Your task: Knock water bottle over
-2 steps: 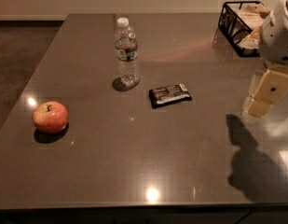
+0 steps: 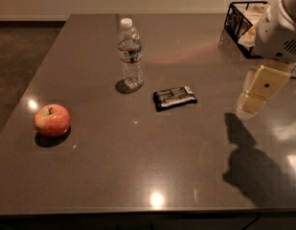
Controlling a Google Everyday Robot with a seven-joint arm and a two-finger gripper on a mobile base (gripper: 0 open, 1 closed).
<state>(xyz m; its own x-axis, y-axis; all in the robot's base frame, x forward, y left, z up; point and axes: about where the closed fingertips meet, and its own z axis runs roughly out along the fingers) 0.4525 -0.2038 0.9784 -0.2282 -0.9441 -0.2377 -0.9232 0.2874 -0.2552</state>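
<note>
One wrapper [image 2: 175, 97] beside water bottle [image 2: 130, 54]; pincer [image 2: 251, 103] at right, well apart.

Table [image 2: 138, 176], glossy smooth grey-brown top; water bottle [image 2: 130, 54], clear ribbed plastic, white cap; apple [image 2: 51, 120], shiny skin; snack bar [image 2: 175, 97], glossy dark wrapper; basket [image 2: 230, 20], black wire; gripper [image 2: 249, 104], matt cream plastic, near right edge.
</note>
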